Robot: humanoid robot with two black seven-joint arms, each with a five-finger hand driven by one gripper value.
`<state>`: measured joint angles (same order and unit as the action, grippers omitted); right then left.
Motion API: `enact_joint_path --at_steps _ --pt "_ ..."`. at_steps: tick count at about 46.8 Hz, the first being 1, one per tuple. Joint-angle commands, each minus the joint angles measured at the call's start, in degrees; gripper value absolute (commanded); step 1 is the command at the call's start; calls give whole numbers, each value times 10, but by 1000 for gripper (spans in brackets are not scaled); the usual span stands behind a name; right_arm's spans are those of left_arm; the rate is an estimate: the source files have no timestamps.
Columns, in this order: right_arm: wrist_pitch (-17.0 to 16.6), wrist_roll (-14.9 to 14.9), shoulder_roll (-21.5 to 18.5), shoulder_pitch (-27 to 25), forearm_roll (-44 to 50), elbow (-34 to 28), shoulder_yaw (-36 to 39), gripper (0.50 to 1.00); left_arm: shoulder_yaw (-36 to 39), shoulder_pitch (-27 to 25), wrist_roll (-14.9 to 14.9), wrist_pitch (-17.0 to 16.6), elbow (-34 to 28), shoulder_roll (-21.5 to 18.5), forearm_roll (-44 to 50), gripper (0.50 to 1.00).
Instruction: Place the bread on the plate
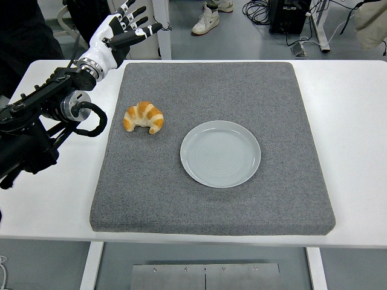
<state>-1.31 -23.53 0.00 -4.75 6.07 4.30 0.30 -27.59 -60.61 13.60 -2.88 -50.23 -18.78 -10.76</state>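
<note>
We are seeing the left hand (118, 33) hovering over the far left corner of the tabletop (357, 121), fingers (145, 30) spread wide and holding nothing. The black left arm (42, 121) is reaching in from the left edge. The croissant (143, 116) is lying on the grey mat (211, 199), in its left part, near the mat's left edge and well apart from the hand. The plate (220, 153) is sitting bare near the mat's middle, to the right of the croissant and a bit nearer to us, not touching it. We are seeing a person's shoes (211, 15) on the floor beyond the tabletop.
</note>
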Motion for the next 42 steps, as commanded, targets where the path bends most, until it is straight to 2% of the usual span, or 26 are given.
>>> enact_joint_path --at_steps 1,7,14,22,27,33,42 --pt "0 1 0 0 0 0 0 1000 41 -16 -1 -3 -35 -31 0 925" --pt "0 0 0 0 0 -1 0 1000 108 -54 -1 -2 -72 -76 -1 925" --pt "0 0 0 0 0 -2 0 1000 196 -115 -9 2 -76 -107 -3 927" --pt "1 0 0 1 0 -2 0 1000 328 -189 -38 7 -78 -119 -10 927" --pt "1 1 0 1 0 -2 0 1000 407 -227 -39 11 -80 -120 -27 927" --pt "1 0 0 1 0 -2 0 1000 452 -244 -38 11 -97 -122 -70 927" --pt "1 0 0 2 0 -3 0 1000 453 -228 -33 8 -108 -137 -202 927"
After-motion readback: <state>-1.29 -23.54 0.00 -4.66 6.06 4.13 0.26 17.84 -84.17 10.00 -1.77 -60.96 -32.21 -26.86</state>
